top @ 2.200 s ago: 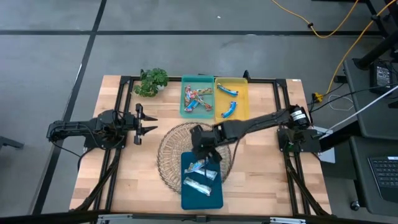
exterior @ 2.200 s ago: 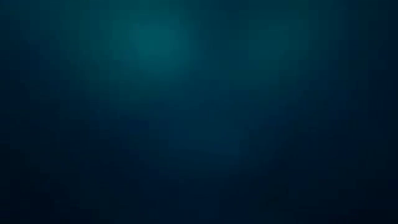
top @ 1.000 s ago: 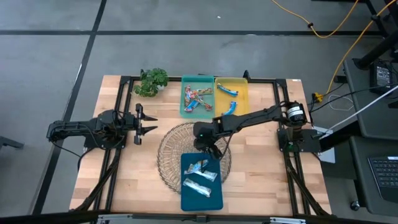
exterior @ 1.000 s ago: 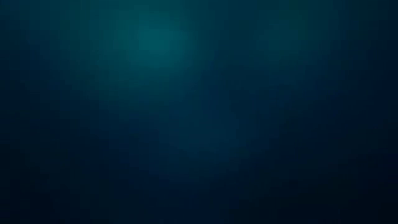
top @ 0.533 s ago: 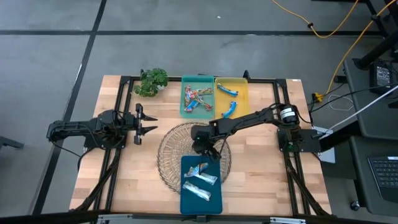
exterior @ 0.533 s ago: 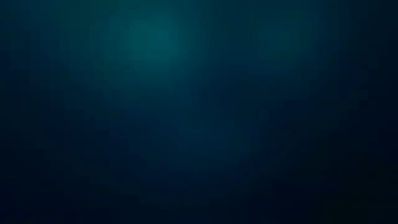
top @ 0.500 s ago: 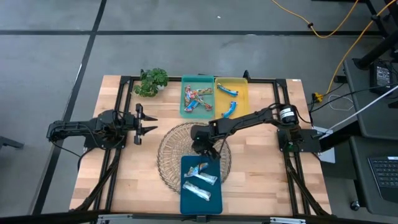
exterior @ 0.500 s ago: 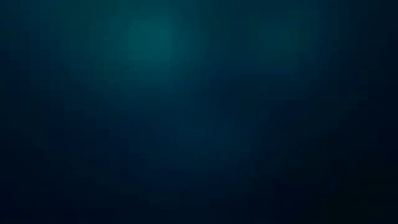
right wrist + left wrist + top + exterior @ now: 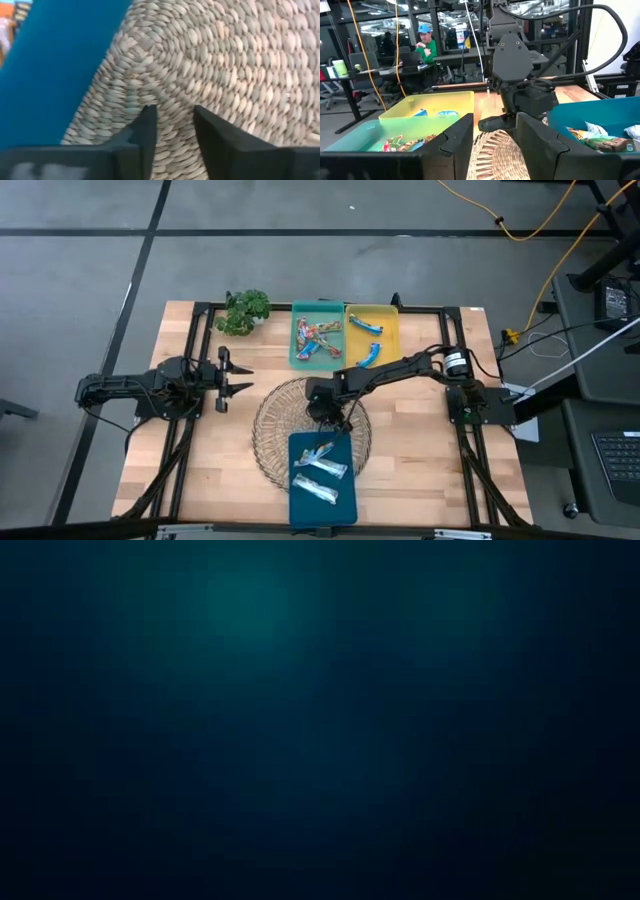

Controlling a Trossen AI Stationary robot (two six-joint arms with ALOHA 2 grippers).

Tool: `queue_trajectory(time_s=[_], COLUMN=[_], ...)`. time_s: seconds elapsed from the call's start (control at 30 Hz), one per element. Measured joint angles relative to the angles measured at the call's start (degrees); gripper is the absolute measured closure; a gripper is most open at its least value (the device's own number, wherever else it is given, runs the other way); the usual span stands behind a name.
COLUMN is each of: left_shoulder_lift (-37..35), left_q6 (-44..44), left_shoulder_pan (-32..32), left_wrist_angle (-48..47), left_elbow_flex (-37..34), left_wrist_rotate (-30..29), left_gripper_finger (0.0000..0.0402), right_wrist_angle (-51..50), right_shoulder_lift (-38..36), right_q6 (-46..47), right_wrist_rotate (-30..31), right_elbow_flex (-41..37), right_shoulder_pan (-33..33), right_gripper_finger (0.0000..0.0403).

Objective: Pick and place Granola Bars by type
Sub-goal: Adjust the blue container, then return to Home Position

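a grey floor [image 9: 90,260] is spreading all around the wooden table [image 9: 420,440] in the high view, with dark seams crossing it toward twelve and ten o'clock; an orange-yellow cable [image 9: 520,220] is looping over the floor toward one o'clock; a dark desk with a keyboard [image 9: 612,455] is standing at three o'clock, off the table's edge; in the left wrist view, black-framed glass partitions [image 9: 395,20] are lining the far side under bright ceiling lights; a person in a green top and blue cap [image 9: 425,47] is sitting at a desk [image 9: 455,57]; an office chair [image 9: 357,62] is standing at nine o'clock; the low view is showing only a dark teal blur.
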Motion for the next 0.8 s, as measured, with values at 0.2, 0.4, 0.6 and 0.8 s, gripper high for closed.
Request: queue_trajectory(time_s=[0.2, 0.4, 0.6, 0.8], left_shoulder_lift=[0.00, 0.00, 0.00, 0.00], left_q6=[0.00, 0.00, 0.00, 0.00], left_shoulder_pan=[0.00, 0.00, 0.00, 0.00], left_wrist_angle=[0.00, 0.00, 0.00, 0.00], left_elbow_flex=[0.00, 0.00, 0.00, 0.00], left_wrist_rotate=[0.01, 0.01, 0.00, 0.01], left_gripper_finger=[0.0258, 0.0258, 0.0258, 0.0258], right_wrist_angle=[-0.10, -2.56, -9.73, -15.64], right_shoulder_lift=[0.02, 0.07, 0.13, 0.13], right_q6=[0.00, 0.15, 0.04, 0.17], right_wrist_rotate=[0.12, 0.52, 5.82, 8.06], right_elbow_flex=[-0.02, 0.99, 4.74, 9.55], right_shoulder_pan=[0.02, 0.09, 0.07, -1.17], right_gripper_finger=[0.0370, 0.0386, 0.0388, 0.0396])
